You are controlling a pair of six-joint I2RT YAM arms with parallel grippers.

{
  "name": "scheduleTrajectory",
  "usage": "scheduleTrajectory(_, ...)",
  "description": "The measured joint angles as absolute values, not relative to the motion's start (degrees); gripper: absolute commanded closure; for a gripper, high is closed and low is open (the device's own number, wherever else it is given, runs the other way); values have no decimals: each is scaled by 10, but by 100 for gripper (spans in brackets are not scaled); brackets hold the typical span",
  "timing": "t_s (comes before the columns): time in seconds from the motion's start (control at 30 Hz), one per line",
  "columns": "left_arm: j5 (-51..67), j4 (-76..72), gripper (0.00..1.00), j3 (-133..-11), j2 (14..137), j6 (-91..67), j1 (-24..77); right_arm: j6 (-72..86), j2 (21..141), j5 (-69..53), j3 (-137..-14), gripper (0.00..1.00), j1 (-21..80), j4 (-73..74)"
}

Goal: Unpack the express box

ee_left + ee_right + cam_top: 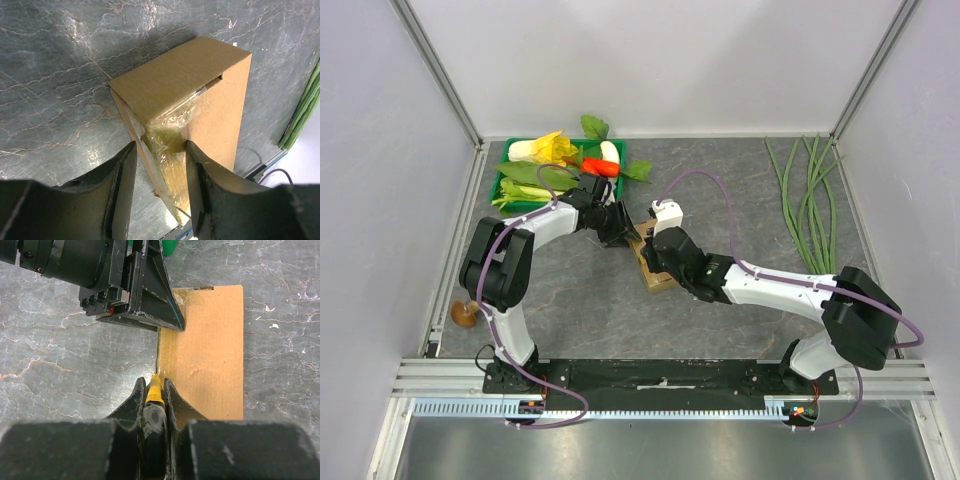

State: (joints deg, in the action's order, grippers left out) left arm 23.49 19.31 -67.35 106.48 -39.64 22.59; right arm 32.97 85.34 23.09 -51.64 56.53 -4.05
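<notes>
The grey stone-patterned bench point(570, 320) is carrying everything, with both arms reaching in toward its middle. The left arm point(535, 228) is bending in from 8 o'clock and the right arm point(770, 285) is stretching in from 4 o'clock. A green tray point(501, 186) heaped with leafy and coloured vegetables is sitting at 11 o'clock, and a loose bunch of long green beans point(805, 200) is lying at 2 o'clock, well apart from the rest. The express box point(658, 283) is lying at the centre of the bench, between the two wrists and partly hidden under them in the overhead view. The left gripper point(161, 150) is straddling one end of the box, its jaws standing partway apart with a finger against each side, so they are appearing to clamp that end. The right gripper point(152, 385) is pointing at the box's long edge from the opposite end, its jaws sitting narrow and pinching a yellow-and-black cutter point(152, 399) whose tip is touching the cardboard edge. Clear tape point(170, 122) is wrinkling over the end that the left fingers are bracketing. A small brown object point(465, 313), too small to identify, is resting at the 8 o'clock edge.
</notes>
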Motion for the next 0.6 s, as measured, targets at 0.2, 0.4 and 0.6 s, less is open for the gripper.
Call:
scheduleTrajectory(0.2,235,193,51,-674,1065,-396,226,330,854,237,-516,100,568,-34)
scheduleTrajectory(0.4,235,193,51,-674,1065,-396,226,333,854,239,-516,100,569,-33)
scheduleTrajectory(0.6,235,194,51,-674,1065,-396,226,339,856,238,-516,100,569,-27)
